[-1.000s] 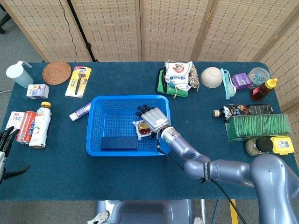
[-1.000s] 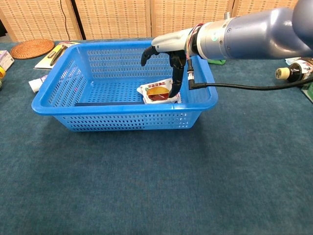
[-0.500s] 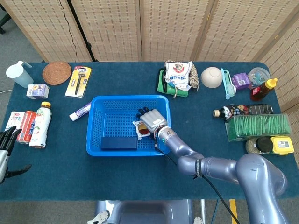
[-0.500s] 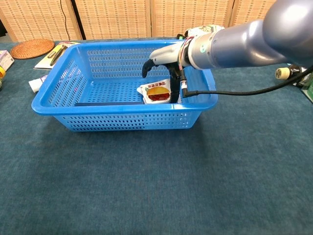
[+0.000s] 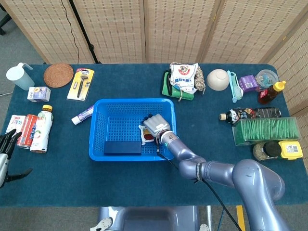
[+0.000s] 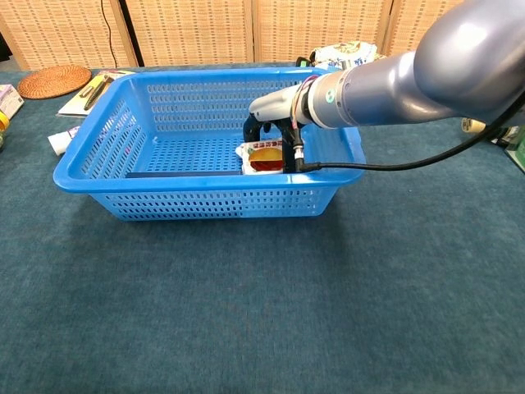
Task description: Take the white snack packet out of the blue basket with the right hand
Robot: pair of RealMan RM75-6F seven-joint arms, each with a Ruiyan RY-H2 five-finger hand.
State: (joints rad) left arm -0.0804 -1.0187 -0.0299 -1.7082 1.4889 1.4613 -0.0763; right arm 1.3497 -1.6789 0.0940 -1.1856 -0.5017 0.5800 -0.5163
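The white snack packet (image 5: 147,136) (image 6: 264,156), with a red and yellow picture, lies flat in the right end of the blue basket (image 5: 130,102) (image 6: 205,201). My right hand (image 5: 155,125) (image 6: 275,123) is down inside the basket right over it. Its dark fingers (image 6: 248,131) stand apart on either side of the packet, tips at its edges, and the packet still lies on the basket floor. My left hand (image 5: 6,154) shows at the far left edge of the head view, fingers apart and holding nothing.
A dark blue box (image 5: 122,147) (image 6: 184,173) lies along the basket's front wall, left of the packet. A toothpaste tube (image 5: 83,114) lies outside the basket's left rim. A bottle and cans (image 5: 41,129) lie at the left, a green box (image 5: 263,130) and a dark bottle (image 5: 245,114) at the right.
My right hand has sunk lower into the basket, from above the packet to straddling it. The packet and the left hand have not moved.
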